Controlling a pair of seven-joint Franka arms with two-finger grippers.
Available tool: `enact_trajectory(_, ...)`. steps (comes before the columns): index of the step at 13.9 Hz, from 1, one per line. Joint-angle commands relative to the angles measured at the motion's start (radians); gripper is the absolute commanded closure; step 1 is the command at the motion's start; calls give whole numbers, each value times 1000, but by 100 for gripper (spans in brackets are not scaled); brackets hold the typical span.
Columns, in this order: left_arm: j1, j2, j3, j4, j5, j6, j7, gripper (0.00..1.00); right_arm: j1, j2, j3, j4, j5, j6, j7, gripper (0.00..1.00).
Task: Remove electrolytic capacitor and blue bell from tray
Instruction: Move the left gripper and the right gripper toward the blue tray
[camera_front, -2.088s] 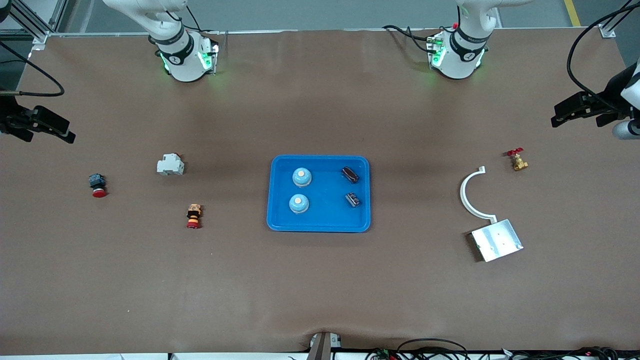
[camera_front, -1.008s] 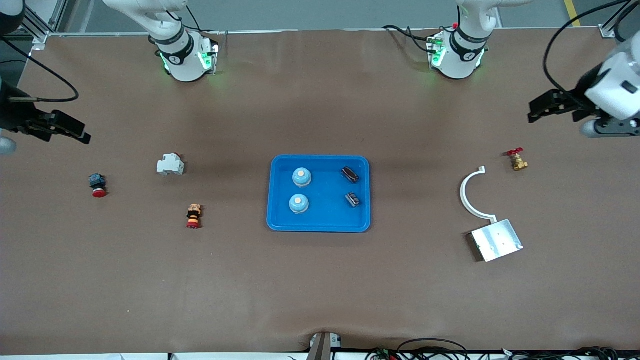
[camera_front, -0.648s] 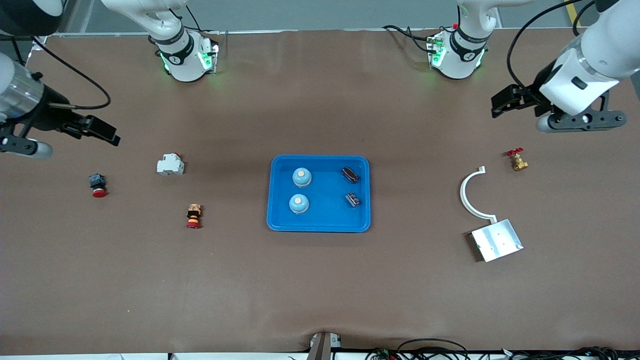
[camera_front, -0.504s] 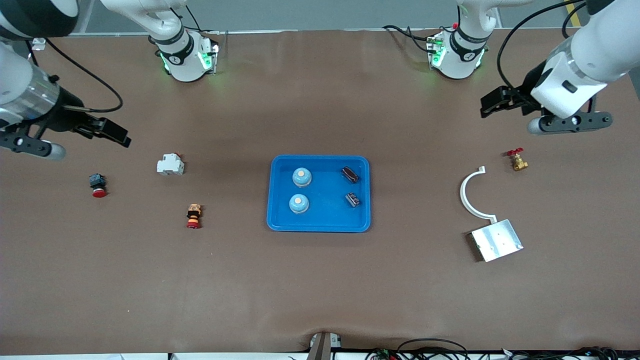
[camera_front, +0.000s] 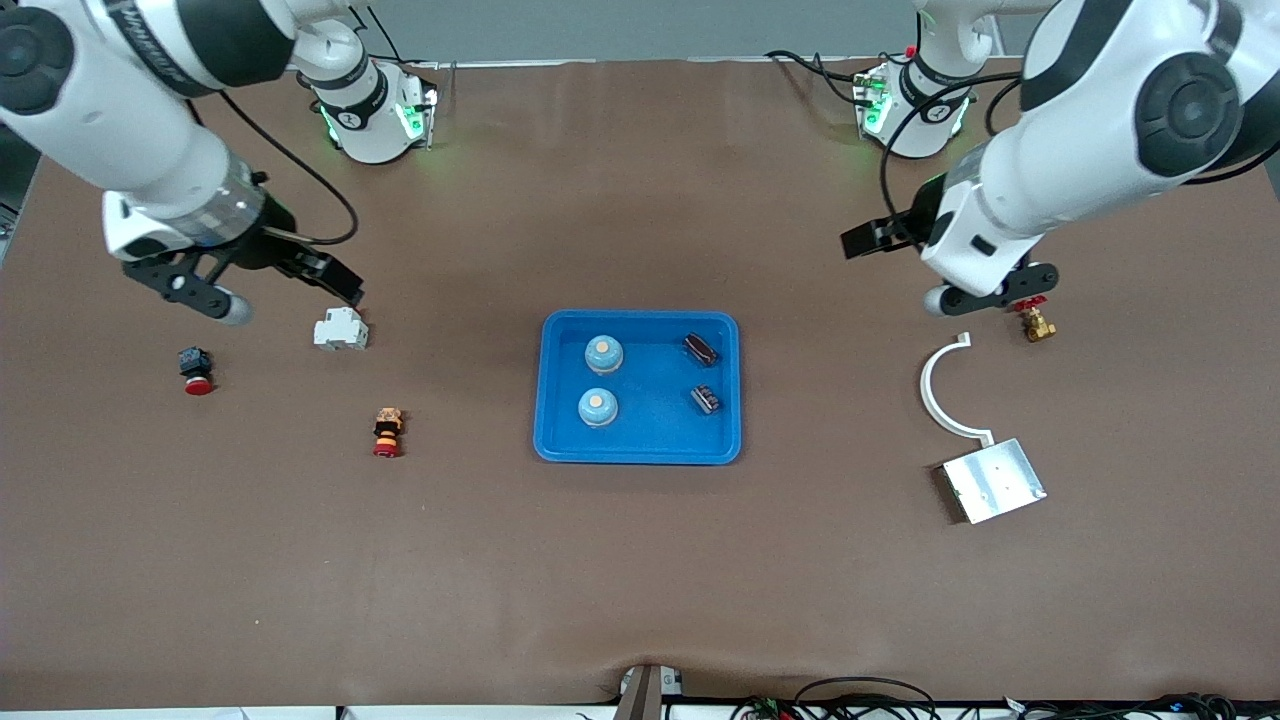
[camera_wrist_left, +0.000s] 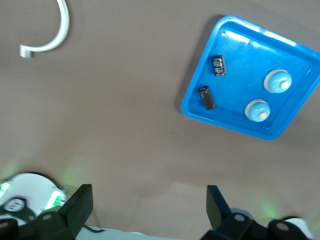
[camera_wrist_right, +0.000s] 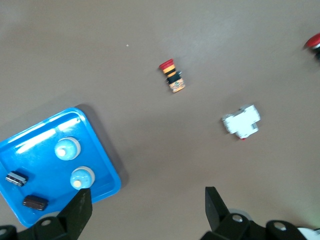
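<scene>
A blue tray (camera_front: 640, 452) lies mid-table. It holds two light-blue bells (camera_front: 604, 353) (camera_front: 597, 406) and two dark capacitors (camera_front: 700, 348) (camera_front: 706, 399). The capacitors lie toward the left arm's end. My left gripper (camera_front: 865, 240) hangs open and empty over bare table between the tray and the brass valve. In the left wrist view the left gripper (camera_wrist_left: 147, 200) sees the tray (camera_wrist_left: 240, 50), capacitors (camera_wrist_left: 218, 65) and bells (camera_wrist_left: 277, 81). My right gripper (camera_front: 335, 280) is open and empty, high above the table near the white breaker. The right gripper (camera_wrist_right: 147, 200) has a bell (camera_wrist_right: 81, 177) by one fingertip in its wrist view.
Toward the right arm's end lie a white breaker module (camera_front: 340, 330), a red-capped button (camera_front: 195, 370) and an orange-red stacked button (camera_front: 387, 432). Toward the left arm's end are a brass valve (camera_front: 1035, 322), a white curved bracket (camera_front: 940, 390) and a metal plate (camera_front: 993, 480).
Both arms have swung in from the table's ends toward the tray. Both grippers stayed open. Nothing on the table moved.
</scene>
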Motion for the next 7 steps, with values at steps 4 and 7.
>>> enact_trajectory(4, -84, 115, -23, 45, -12, 141, -283, 0, 146, -21, -12, -123, 10, 161, 250, 0)
enact_trajectory(7, -155, 192, -19, 45, 45, 255, -449, 0, 205, 37, -12, -123, 10, 201, 346, 0)
